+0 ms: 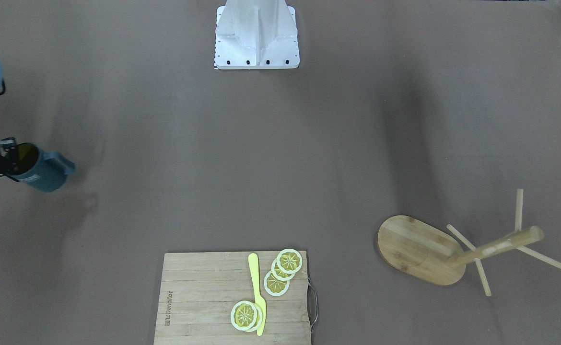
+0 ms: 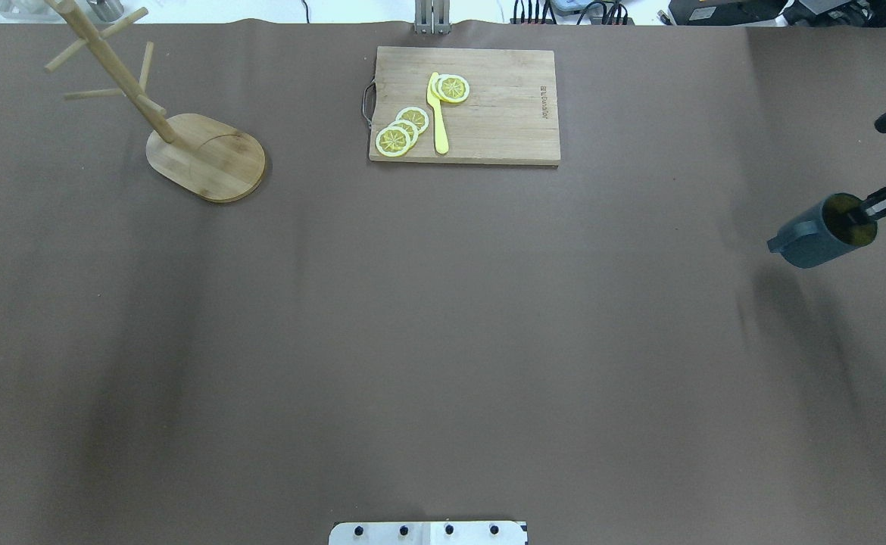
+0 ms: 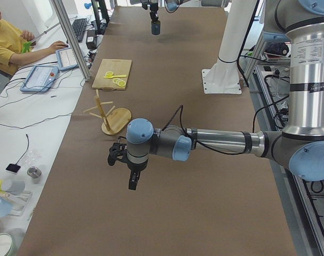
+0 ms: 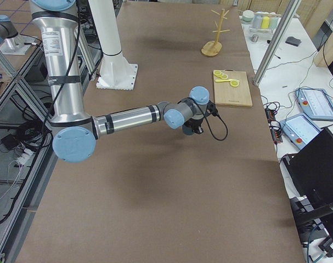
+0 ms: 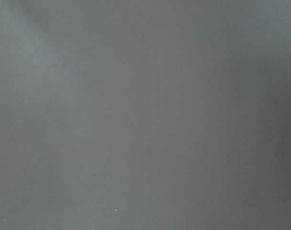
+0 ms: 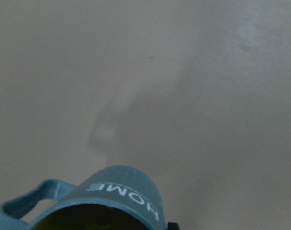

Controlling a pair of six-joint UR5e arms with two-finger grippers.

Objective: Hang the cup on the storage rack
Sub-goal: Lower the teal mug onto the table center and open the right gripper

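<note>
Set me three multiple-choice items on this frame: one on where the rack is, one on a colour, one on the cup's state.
1. Where on the table does the rack stand?
A. near edge, middle
B. far side, robot's left
C. far side, robot's right

2. What colour is the knife on the board?
A. yellow
B. red
C. black

3. What state is the cup in?
A. hung on a peg
B. lying on the board
C. held by the right gripper

Answers:
1 B: the overhead view shows it at the far left, well apart from board and cup.
2 A: it lies yellow among the lemon slices.
3 C: the gripper reaches into the rim, and the cup is about upright.
</note>
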